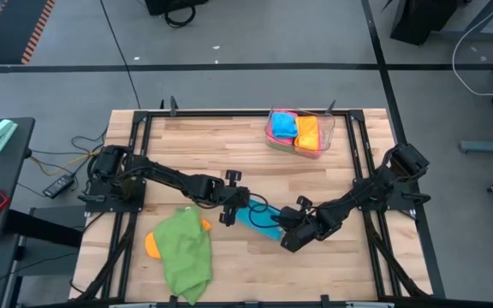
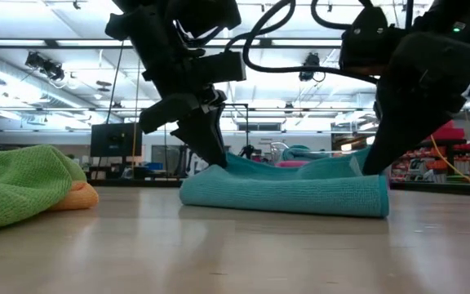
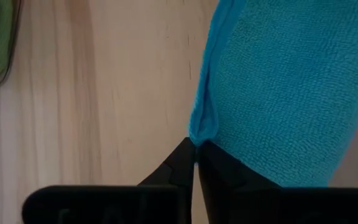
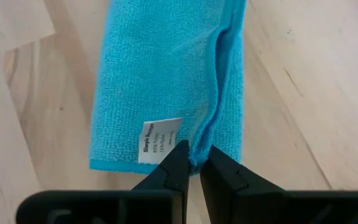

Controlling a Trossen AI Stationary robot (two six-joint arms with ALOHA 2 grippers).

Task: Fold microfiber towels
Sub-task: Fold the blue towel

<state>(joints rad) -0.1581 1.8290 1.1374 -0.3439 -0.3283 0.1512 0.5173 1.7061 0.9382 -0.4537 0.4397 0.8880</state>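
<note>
Seen from above, left to right across a pale wooden table point(image 1: 229, 145). At the near left corner, a crumpled green towel point(image 1: 185, 251) lying over an orange towel point(image 1: 153, 244), both loose and unfolded. Just right of these, near the table's middle, the left gripper point(image 1: 228, 214), jaws pressed together on the edge of a sky blue towel point(image 1: 259, 219), pinching a small ridge of its hem, as the left wrist view confirms. Between the two arms, that blue towel, already doubled into a narrow strip, its held hem lifted off the table, its long axis running from one gripper to the other. At the strip's other end, the right gripper point(image 1: 291, 239), jaws likewise pinching the blue hem, just beside a small white label point(image 4: 158, 140). Farther right and toward the back edge, a clear plastic tray point(image 1: 327, 135) holding folded towels in pink, blue and orange. Judged from this, each arm holding its own end equally close, so the next fold likely turning on bringing one end along the long axis over the other.
</note>
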